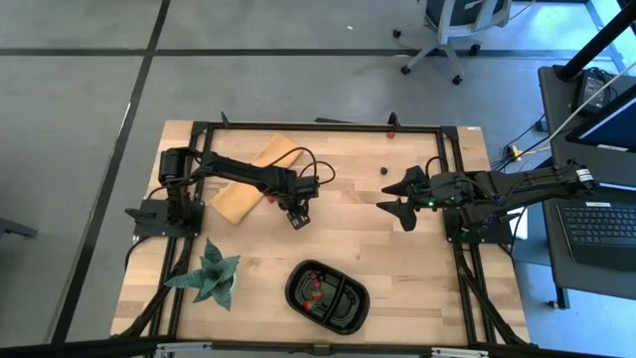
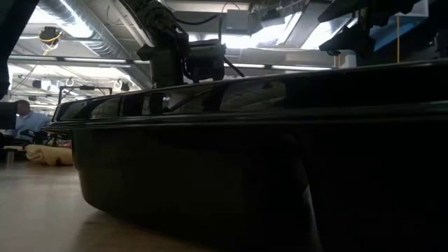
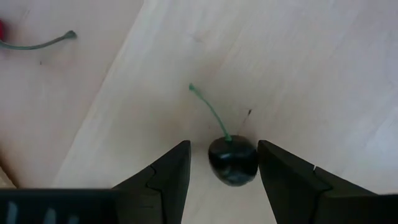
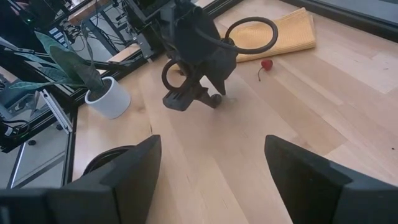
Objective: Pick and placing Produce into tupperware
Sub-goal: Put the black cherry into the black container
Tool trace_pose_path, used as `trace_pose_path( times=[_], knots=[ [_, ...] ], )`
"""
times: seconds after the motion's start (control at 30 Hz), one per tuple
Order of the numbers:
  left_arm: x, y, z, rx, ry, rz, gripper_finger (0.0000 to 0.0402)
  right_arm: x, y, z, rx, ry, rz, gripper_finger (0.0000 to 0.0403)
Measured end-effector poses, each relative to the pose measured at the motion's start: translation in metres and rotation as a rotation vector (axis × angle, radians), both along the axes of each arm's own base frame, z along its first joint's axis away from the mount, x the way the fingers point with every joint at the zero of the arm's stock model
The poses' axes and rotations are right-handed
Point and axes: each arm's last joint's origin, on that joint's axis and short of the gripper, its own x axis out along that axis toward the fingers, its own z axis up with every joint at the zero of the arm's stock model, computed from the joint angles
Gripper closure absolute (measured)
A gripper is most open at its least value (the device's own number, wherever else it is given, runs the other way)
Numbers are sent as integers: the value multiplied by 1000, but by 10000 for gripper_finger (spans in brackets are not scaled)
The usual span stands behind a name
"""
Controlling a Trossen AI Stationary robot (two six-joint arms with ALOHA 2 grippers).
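Dark cherry [image 3: 232, 160] on table [image 1: 417, 268], between left gripper [image 3: 224, 168] fingers, spread, not clamped. Right gripper [image 1: 396, 196] wide apart, idle. Tupperware [image 1: 327, 293] near front edge.

probably a lab: office chair [image 1: 449, 25], laptop [image 1: 606, 221], exposed ceiling ducts [image 2: 84, 31].

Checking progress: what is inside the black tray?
Several small red fruits lie in the glossy black plastic compartment tray; the low view shows only its wall, nothing inside.
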Motion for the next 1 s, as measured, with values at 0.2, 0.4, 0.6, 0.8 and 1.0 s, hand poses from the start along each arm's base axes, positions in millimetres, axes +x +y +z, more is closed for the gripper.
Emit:
trace_pose_path(
  times=[0.2, 0.4, 0.6, 0.8, 1.0],
  knots=[
    [0, 0, 0, 2, 3, 0, 249, 0, 0, 0, 0, 0, -1, 115],
    [0, 0, 0, 3, 2, -1, 302, 0, 0, 0, 0, 0, 0, 115],
    [0, 0, 0, 0, 3, -1, 299, 0, 0, 0, 0, -1, 0, 115],
    [-6, -3, 1, -97, 43, -24, 291, 0, 0, 0, 0, -1, 0, 115],
    [-9, -8, 21, -158, -30, -103, 309, 0, 0, 0, 0, 0, 1, 115]
  ],
)
